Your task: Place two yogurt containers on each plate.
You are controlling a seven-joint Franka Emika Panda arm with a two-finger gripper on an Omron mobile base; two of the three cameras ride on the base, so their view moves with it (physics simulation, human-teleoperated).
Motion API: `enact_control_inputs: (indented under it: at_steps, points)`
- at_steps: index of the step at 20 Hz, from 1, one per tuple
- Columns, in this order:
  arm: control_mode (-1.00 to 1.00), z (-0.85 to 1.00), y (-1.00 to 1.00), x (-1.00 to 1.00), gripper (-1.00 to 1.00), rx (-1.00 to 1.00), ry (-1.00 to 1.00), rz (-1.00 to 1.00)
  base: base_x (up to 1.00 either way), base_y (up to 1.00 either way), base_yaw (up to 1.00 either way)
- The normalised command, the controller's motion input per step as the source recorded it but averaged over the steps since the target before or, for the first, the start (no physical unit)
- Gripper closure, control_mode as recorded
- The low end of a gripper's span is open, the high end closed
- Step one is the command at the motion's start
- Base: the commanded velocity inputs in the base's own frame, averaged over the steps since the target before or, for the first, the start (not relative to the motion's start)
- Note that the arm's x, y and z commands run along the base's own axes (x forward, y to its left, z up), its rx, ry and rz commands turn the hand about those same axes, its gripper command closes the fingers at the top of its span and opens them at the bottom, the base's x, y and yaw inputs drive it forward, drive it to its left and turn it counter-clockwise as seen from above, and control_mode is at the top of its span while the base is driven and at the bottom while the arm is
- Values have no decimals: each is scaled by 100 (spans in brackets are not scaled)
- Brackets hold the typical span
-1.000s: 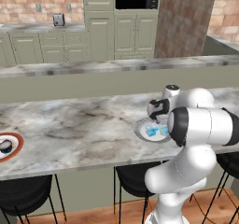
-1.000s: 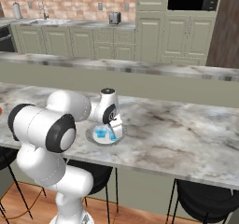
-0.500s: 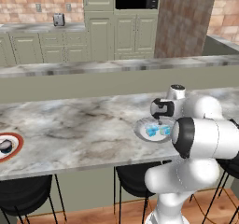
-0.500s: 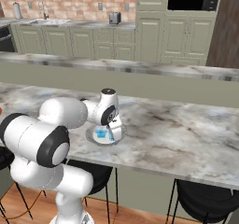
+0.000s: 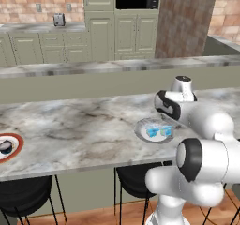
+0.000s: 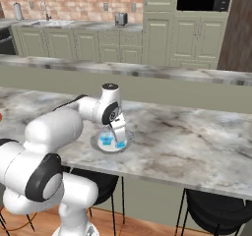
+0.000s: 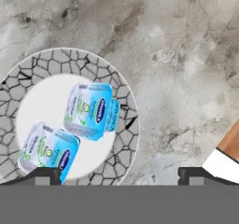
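1. Yogurt cups sit together on the grey-rimmed plate [image 5: 141, 134]: one cup [image 7: 89, 110] lies near the plate's middle, and a second cup [image 7: 46, 150] lies just beside it, almost touching.
2. From the left base camera both cups [image 5: 158, 131] show as small light-blue shapes on that plate, side by side.
3. That plate [image 7: 119, 92] has a cracked-stone pattern on its rim and rests on the marble counter [image 5: 75, 125], close to the counter's near edge and toward its right end.
4. The pincer [image 7: 119, 176] hangs over the counter just beside the plate; its two dark finger tips [image 7: 44, 175] stand wide apart with nothing between them.
5. In the right base view the pincer [image 6: 118, 132] points down over the plate [image 6: 96, 143], above the cups [image 6: 112, 141] and not touching them.
6. A second plate [image 5: 18, 146], white with a red-orange rim, lies at the far left end of the counter near its near edge, well apart from the first.
7. Something small and dark [image 5: 5, 147] rests on that red-rimmed plate; what it is cannot be told.
8. Black stools [image 5: 136, 179] stand under the counter's near edge.
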Motion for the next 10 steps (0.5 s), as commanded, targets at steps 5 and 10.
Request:
enact_control_inputs:
  at_steps: [5, 10]
  points:
    - [-100, 47, 10, -30, -100, 0, 0, 0, 0, 0, 0]
    - [-100, 43, 8, -33, -100, 0, 0, 0, 0, 0, 0]
